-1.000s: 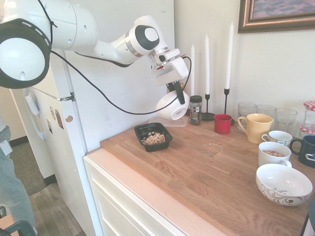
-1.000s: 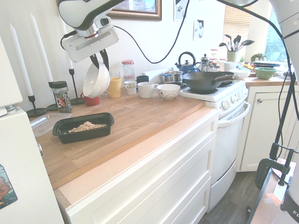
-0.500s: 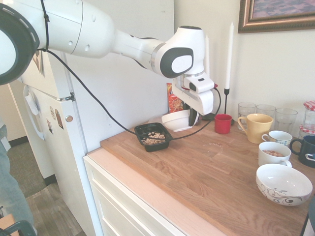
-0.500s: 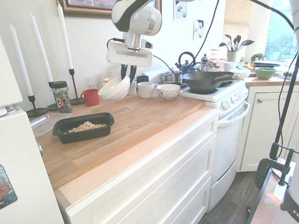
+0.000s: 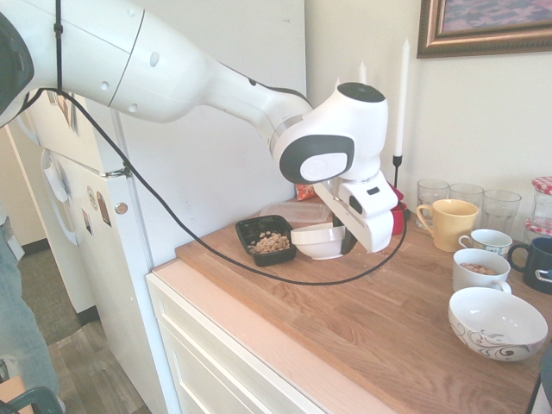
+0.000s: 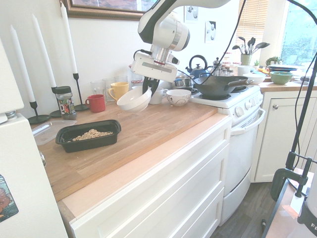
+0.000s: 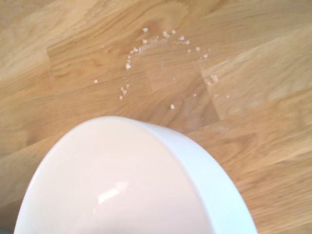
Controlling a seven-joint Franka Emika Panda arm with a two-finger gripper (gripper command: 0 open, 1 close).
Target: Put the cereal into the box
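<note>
The cereal is lying in the box, a little tan heap on the black bottom. The box is sitting on the wooden counter, toward its left end in the second exterior view. So the big job looks done.

The gripper is holding a white bowl by its rim, just above the counter and well apart from the box. The wrist view is showing the bowl looking empty inside. What looks left is setting the bowl down and letting go.

A few tiny crumbs are lying on the bare wood past the bowl. They are too small to tell if they are cereal.

The fingers are mostly hiding behind the bowl and the white hand. In the first exterior view, the arm is covering part of the counter behind it.
</note>
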